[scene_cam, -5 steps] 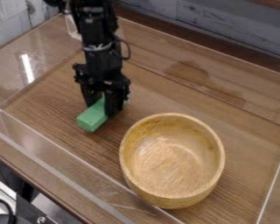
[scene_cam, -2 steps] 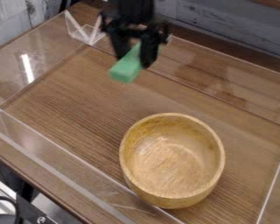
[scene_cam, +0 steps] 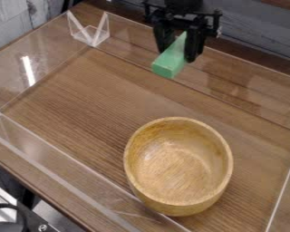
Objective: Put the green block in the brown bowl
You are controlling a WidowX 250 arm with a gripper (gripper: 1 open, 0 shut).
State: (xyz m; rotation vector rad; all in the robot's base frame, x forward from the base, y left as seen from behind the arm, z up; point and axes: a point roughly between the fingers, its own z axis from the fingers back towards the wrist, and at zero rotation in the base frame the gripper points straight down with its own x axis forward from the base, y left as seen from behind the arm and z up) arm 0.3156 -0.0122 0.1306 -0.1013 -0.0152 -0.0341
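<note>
The green block point(scene_cam: 170, 62) hangs in the air above the back of the table, tilted, held between the black fingers of my gripper point(scene_cam: 181, 52), which is shut on it and points down. The brown bowl point(scene_cam: 178, 165), a large light wooden bowl, stands empty on the table toward the front right, well below and nearer the camera than the block. The arm above the gripper runs out of the top of the frame.
The wooden table point(scene_cam: 75, 100) is ringed by low clear plastic walls. A small clear triangular stand point(scene_cam: 88, 29) sits at the back left. A grey plank wall lies behind the table.
The gripper has lifted the green block off the table at the left and carried it up and to the right, now above the back of the table beyond the bowl.
</note>
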